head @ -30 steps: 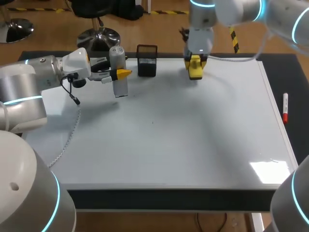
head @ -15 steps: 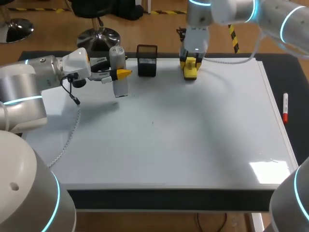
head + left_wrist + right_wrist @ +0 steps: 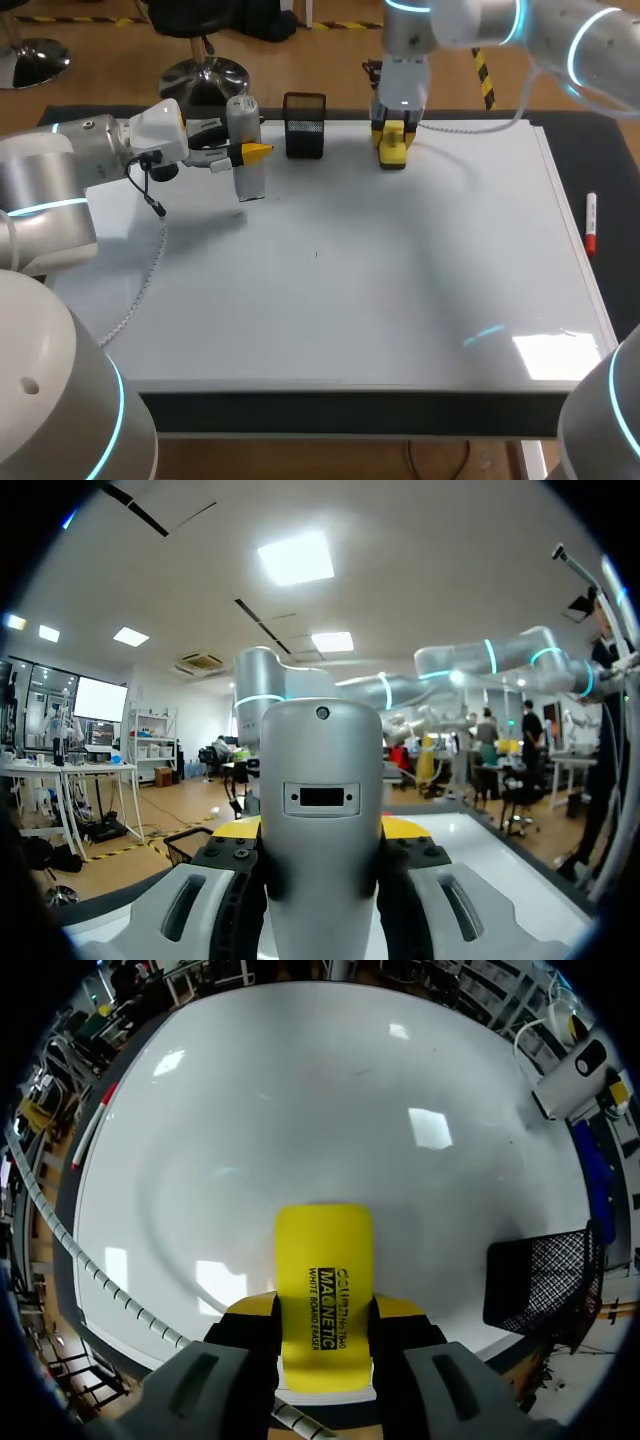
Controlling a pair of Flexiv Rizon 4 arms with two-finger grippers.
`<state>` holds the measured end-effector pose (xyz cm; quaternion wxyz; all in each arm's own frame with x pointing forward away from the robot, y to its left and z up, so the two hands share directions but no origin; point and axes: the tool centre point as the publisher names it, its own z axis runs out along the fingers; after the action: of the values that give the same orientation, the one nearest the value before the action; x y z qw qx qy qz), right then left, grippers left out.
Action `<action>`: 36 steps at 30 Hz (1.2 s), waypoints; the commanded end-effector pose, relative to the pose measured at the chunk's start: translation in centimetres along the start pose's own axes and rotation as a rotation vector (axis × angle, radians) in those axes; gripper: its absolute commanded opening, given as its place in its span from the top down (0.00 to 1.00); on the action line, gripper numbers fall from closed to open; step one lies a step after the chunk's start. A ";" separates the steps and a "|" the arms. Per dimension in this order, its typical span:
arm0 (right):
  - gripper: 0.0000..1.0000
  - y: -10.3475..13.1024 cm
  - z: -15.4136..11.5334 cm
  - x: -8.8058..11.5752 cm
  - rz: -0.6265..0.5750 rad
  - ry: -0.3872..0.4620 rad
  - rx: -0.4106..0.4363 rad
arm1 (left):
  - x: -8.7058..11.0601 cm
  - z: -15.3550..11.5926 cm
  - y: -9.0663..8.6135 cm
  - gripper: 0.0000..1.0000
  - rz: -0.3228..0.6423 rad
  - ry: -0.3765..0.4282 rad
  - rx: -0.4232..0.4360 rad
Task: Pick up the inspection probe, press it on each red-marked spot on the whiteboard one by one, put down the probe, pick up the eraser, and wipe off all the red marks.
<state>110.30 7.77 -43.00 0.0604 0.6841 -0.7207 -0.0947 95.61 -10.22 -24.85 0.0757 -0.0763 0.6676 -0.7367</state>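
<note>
A grey cylindrical inspection probe [image 3: 245, 150] stands upright above the whiteboard's [image 3: 400, 290] far left part, with my left gripper [image 3: 243, 153] shut on it from the side. The left wrist view shows the probe [image 3: 322, 810] filling the gap between the fingers of that gripper [image 3: 320, 830]. My right gripper [image 3: 393, 140] is shut on the yellow eraser [image 3: 392, 148] at the board's far edge, right of the middle. In the right wrist view the eraser [image 3: 323, 1285] sticks out past the right gripper [image 3: 322, 1312] over the white surface [image 3: 300, 1110]. No red marks show on the board.
A black mesh holder [image 3: 304, 125] stands at the far edge between the two grippers, also visible as the mesh holder [image 3: 545, 1280] beside the eraser. A red-capped marker [image 3: 591, 224] lies on the dark mat right of the board. A tiny dark speck [image 3: 316, 253] sits mid-board.
My right gripper has carried the eraser a little left and down toward the board. The left arm and probe have stayed still.
</note>
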 end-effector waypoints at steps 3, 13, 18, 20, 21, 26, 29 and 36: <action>0.20 0.0 -0.1 0.4 -0.001 0.013 -0.004 | 0.0 0.0 0.0 1.00 0.001 0.001 0.002; 0.00 0.6 -2.0 1.1 0.018 0.003 0.040 | 0.0 0.0 0.0 1.00 0.001 0.001 0.002; 0.00 1.4 -3.9 1.9 0.045 -0.021 0.077 | 0.0 0.0 0.0 1.00 0.001 0.001 0.002; 0.00 1.9 -4.8 2.4 0.067 -0.023 0.098 | 0.0 0.0 0.0 1.00 0.001 0.001 0.002; 0.00 2.1 -5.2 2.6 0.085 -0.029 0.114 | 0.0 0.0 0.0 1.00 0.001 0.001 0.002; 0.00 2.5 -7.4 4.6 0.175 -0.088 0.140 | 0.0 0.0 0.0 1.00 0.001 0.001 0.002; 0.00 2.7 -8.5 5.4 0.221 -0.115 0.149 | 0.0 0.0 0.0 1.00 0.001 0.001 0.002; 0.00 3.4 -11.2 6.8 0.309 -0.153 0.136 | 0.0 0.0 0.0 1.00 0.001 0.001 0.002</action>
<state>110.03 1.64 -33.41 -0.0074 0.5654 -0.8182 -0.1044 95.61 -10.21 -24.86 0.0757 -0.0763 0.6676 -0.7367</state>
